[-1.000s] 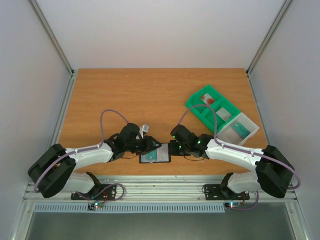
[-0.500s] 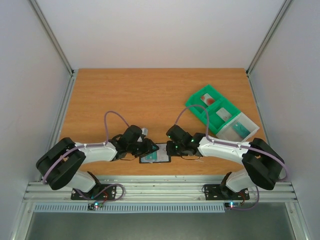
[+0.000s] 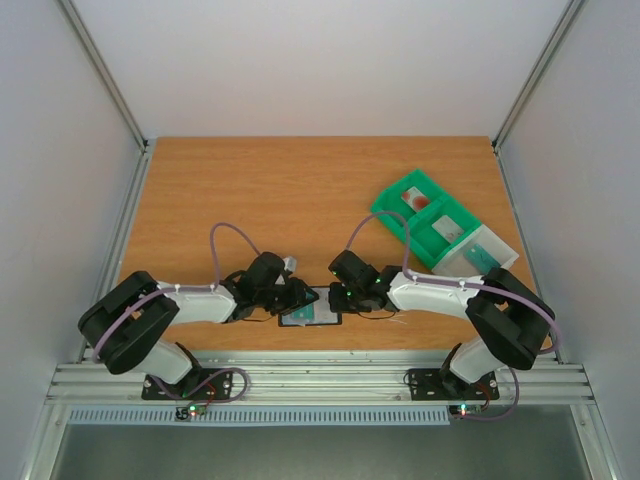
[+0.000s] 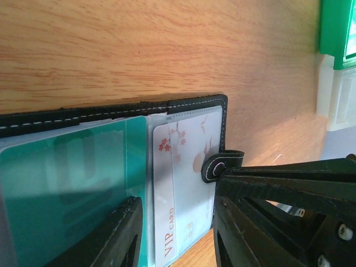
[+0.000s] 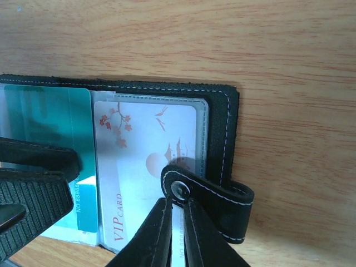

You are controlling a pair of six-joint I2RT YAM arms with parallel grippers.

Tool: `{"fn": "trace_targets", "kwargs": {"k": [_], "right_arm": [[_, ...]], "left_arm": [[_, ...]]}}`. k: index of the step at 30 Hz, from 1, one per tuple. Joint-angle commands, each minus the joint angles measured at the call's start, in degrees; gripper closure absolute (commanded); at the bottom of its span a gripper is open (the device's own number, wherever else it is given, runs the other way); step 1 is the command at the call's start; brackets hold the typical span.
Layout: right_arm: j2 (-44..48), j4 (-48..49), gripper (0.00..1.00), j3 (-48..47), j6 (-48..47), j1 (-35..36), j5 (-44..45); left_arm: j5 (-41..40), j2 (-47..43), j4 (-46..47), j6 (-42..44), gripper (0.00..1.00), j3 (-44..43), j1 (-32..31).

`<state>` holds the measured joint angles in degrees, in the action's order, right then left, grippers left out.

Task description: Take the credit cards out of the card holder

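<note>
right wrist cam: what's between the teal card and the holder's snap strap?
The pale VIP card in a clear sleeve lies between the teal card and the snap strap. Clear in the right wrist view; the left wrist view agrees.

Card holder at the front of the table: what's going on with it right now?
Both arms are working on the open card holder, which lies flat on the table. The left gripper sits over the side with the teal card, jaws apart, seemingly steadying it. The right gripper has its fingers almost together at the snap strap, by the pale VIP card; whether it pinches anything is unclear. Both cards sit in their slots, none out yet.
</note>
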<state>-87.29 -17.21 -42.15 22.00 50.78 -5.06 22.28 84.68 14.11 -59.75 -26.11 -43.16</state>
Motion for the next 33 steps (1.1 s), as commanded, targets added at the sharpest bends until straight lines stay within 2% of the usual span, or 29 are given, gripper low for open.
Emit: {"fn": "trace_targets", "kwargs": {"k": [1,9,23,33], "right_arm": [[0.1,-0.1,0.90,0.5,0.8,-0.3,-0.2],[6.4,-3.1,0.84,-0.4,0.2,0.0,-0.9],[0.5,4.2,0.86,4.3,4.2,0.5,-2.9],[0.1,4.9,0.90,6.2,4.8,0.5,-2.4]], "left_arm": [[-1.3,1.4,1.8,0.6,0.64,1.9,-0.1],[-1.5,0.8,1.9,0.5,0.64,2.5,-0.1],[-2.0,1.6,1.1,0.3,0.64,2.8,-0.2],[0.0,3.6,6.2,-2.1,0.64,3.7,-0.2]]}}
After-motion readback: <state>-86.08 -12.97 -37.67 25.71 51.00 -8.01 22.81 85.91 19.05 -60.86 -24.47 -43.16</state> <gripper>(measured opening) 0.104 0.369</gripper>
